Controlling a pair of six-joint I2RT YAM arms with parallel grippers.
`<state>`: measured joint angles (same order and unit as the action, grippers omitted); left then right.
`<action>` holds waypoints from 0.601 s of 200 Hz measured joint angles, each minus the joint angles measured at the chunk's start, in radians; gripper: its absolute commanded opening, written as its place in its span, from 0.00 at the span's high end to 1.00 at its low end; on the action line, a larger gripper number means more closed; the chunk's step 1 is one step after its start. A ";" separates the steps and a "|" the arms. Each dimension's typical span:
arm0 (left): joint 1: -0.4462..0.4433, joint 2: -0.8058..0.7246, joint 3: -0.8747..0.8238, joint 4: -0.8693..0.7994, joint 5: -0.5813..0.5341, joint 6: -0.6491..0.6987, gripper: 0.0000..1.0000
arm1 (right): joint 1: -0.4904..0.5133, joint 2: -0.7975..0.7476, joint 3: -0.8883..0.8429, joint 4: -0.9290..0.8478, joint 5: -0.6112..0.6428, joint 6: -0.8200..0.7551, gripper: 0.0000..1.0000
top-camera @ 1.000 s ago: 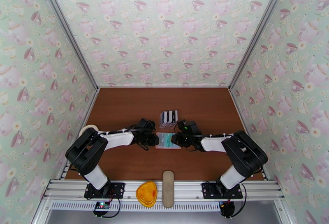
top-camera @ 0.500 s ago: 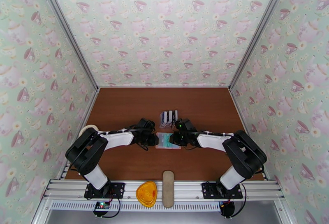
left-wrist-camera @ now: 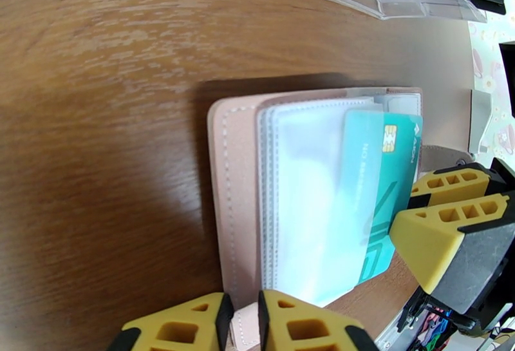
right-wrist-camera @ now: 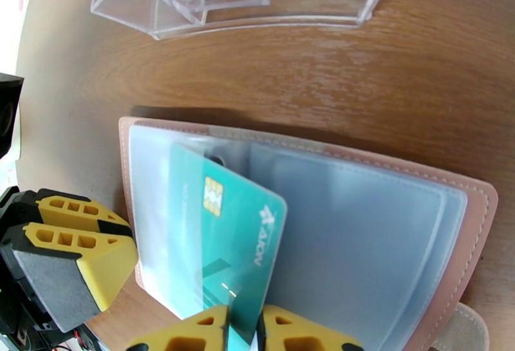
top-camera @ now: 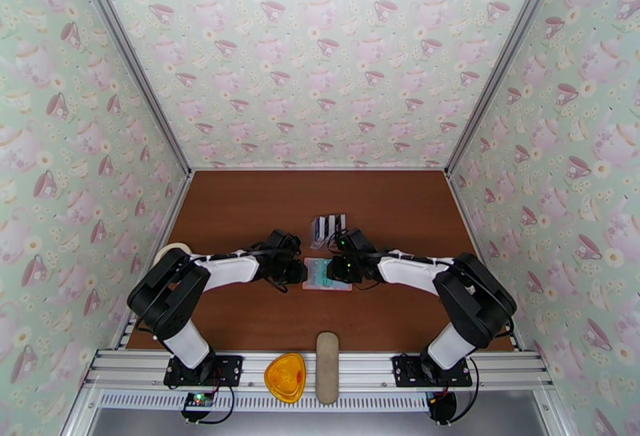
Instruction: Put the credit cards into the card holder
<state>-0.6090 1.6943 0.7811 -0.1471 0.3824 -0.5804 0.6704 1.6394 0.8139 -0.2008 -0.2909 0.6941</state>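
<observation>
Wide brown table (top-camera: 240, 214), and most of it is bare: open wood beyond both grippers to the back wall and out to either side wall. On the rail behind the arms lie a beige oval case (top-camera: 326, 366) and an orange piece (top-camera: 286, 376).

The left gripper (top-camera: 302, 271) and right gripper (top-camera: 332, 270) face each other over the card holder (top-camera: 320, 279), their tips close together, so there is little room between them.

Just beyond both grippers stands a clear plastic rack (top-camera: 328, 226), apart from the holder, with the striped credit cards (top-camera: 330, 227) upright in it.

The card holder (right-wrist-camera: 476, 217) lies open and flat, pink cover down, translucent sleeves (right-wrist-camera: 360, 230) fanned on top. In the left wrist view the left gripper (left-wrist-camera: 241, 310) is pinched on the holder's (left-wrist-camera: 235, 185) near pink edge.

The right gripper (right-wrist-camera: 243, 323) is clamped on a teal credit card (right-wrist-camera: 238, 230), chip up. In the left wrist view, part of the card (left-wrist-camera: 393, 172) lies under a sleeve (left-wrist-camera: 309, 191), its far end out toward the right gripper (left-wrist-camera: 412, 207).
</observation>
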 measured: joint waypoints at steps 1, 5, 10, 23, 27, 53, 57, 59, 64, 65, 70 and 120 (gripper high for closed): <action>0.000 0.000 0.000 0.000 0.000 0.000 0.77 | 0.000 0.002 0.002 0.000 0.000 0.000 0.80; 0.000 0.000 0.000 0.000 0.001 0.000 0.77 | 0.001 0.005 0.006 -0.001 0.000 0.000 0.80; 0.001 0.001 0.000 0.001 0.002 0.000 0.77 | 0.003 0.010 0.011 -0.001 0.000 0.000 0.80; 0.005 0.002 0.000 0.001 0.006 0.000 0.77 | 0.007 0.023 0.025 -0.001 -0.001 -0.002 0.80; 0.006 0.002 0.000 0.002 0.007 0.000 0.77 | 0.009 0.028 0.029 -0.003 -0.001 -0.003 0.80; 0.013 0.003 0.000 0.002 0.012 0.000 0.77 | 0.019 0.050 0.051 -0.009 -0.001 -0.003 0.80; 0.013 0.003 0.000 0.002 0.013 0.000 0.77 | 0.021 0.053 0.054 -0.009 -0.002 -0.003 0.80; 0.014 0.003 0.000 0.002 0.013 0.000 0.77 | 0.021 0.054 0.055 -0.010 -0.002 -0.003 0.80; 0.014 0.003 0.000 0.002 0.014 0.000 0.77 | 0.023 0.056 0.058 -0.011 -0.002 -0.004 0.80; 0.015 0.003 0.000 0.002 0.014 0.000 0.77 | 0.023 0.057 0.058 -0.012 -0.002 -0.004 0.80; 0.015 0.003 0.000 0.002 0.014 0.000 0.77 | 0.025 0.059 0.061 -0.012 -0.003 -0.004 0.79; 0.019 0.010 0.009 -0.008 0.026 0.000 0.77 | 0.045 0.076 0.089 -0.019 -0.004 -0.003 0.77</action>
<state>-0.5900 1.7046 0.7898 -0.1551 0.4088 -0.5804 0.7151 1.7157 0.9028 -0.2203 -0.2951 0.6907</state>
